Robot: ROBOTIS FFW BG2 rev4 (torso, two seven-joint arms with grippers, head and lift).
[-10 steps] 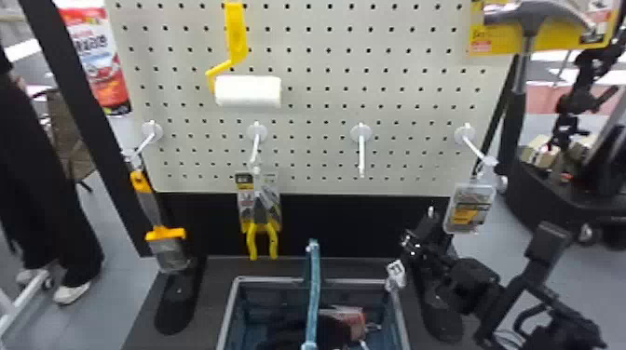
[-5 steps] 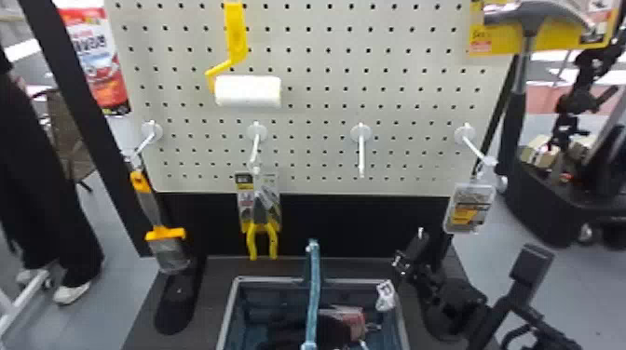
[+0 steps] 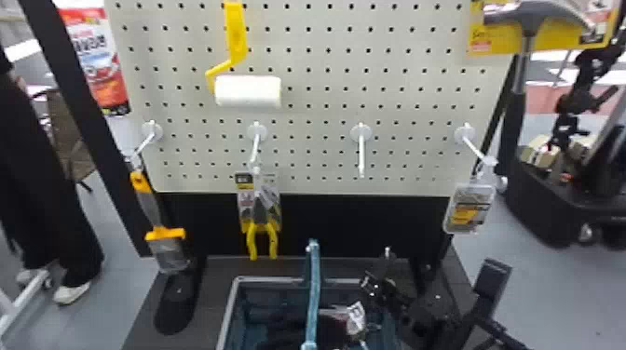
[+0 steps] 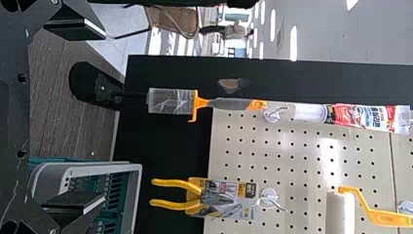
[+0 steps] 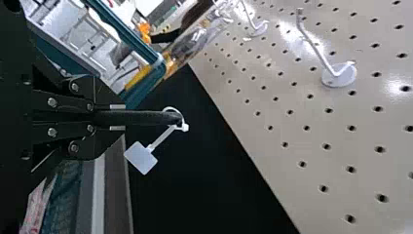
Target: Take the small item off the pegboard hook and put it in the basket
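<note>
Close in, beside basket's (image 3: 261,280) right rim: right gripper (image 3: 379,291), jaws clenched on slim black item (image 5: 146,118), white loop (image 5: 171,111) around item's tip, pale tag (image 5: 141,158) attached. Left gripper (image 4: 87,117): jaws spread wide, one overlapping basket in left wrist view. Inside basket: red-and-white package (image 3: 333,316). Beyond basket: yellow-handled pliers (image 3: 261,218) hanging. Farther, above basket: bare hook (image 3: 362,153), pegboard (image 3: 321,111), paint roller (image 3: 247,90). Right of basket, higher: hammer (image 3: 531,23).
</note>
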